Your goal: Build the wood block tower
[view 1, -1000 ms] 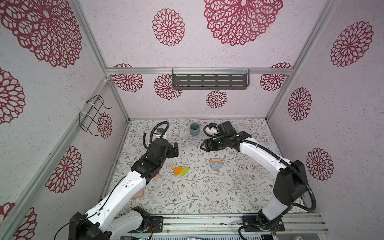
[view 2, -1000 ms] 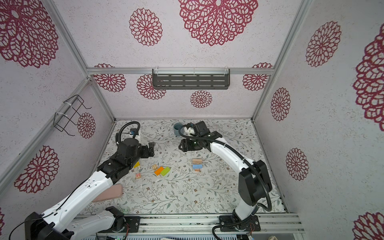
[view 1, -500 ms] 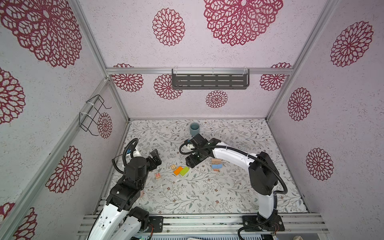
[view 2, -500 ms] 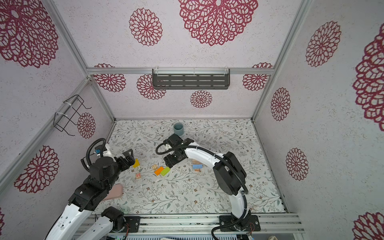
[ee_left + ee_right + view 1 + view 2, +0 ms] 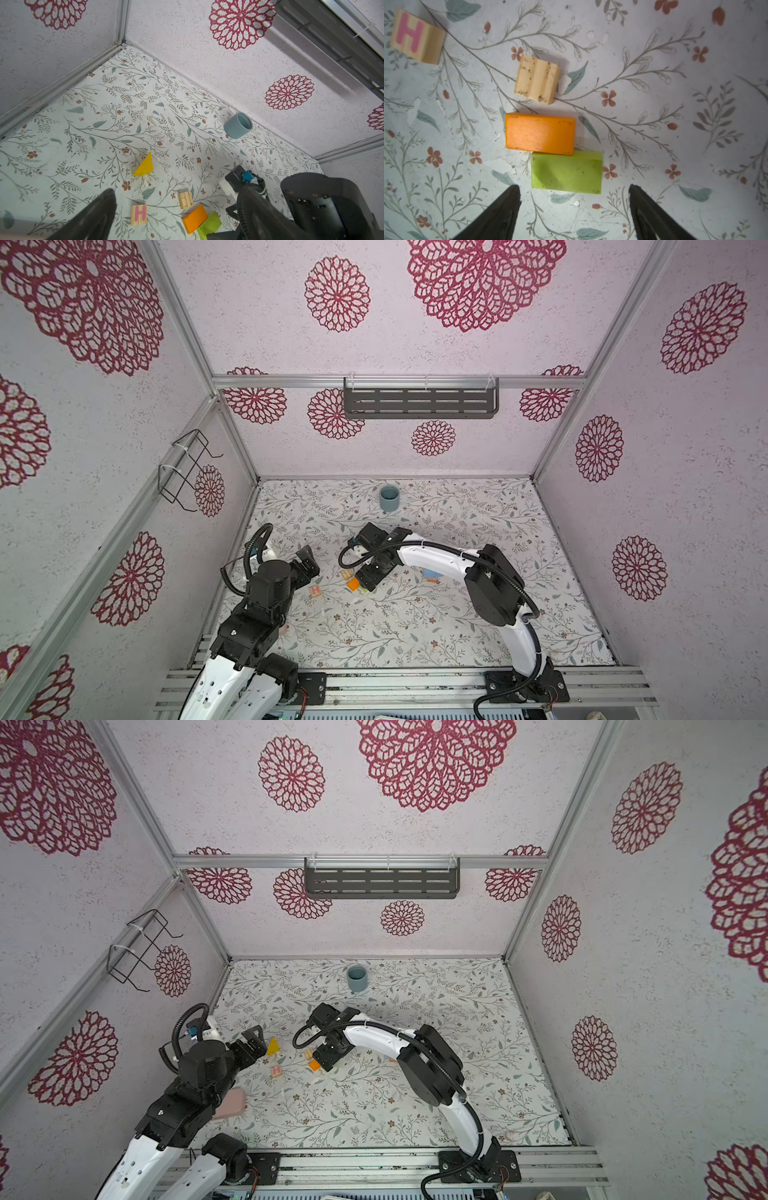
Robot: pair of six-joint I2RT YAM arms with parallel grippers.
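An orange block point(image 5: 539, 133) and a green block point(image 5: 566, 172) lie flat on the table, touching. A tan grooved block point(image 5: 536, 79) and a pale cube with a pink H point(image 5: 417, 35) lie beyond them. My right gripper point(image 5: 574, 207) hangs open just above the green block, holding nothing. A yellow wedge point(image 5: 273, 1046) lies close to my left gripper point(image 5: 253, 1042), which is open and empty. A blue block point(image 5: 432, 573) peeks out from under the right forearm. Whether it is part of a tower I cannot tell.
A grey-blue cup point(image 5: 389, 497) stands near the back wall. A pink flat case point(image 5: 230, 1102) lies at the front left, partly under the left arm. The right forearm point(image 5: 432, 558) spans the middle of the table above the blocks.
The right gripper has swung from near the cup forward and left to above the orange and green blocks, opening wider. The left arm has drawn back toward the front left.
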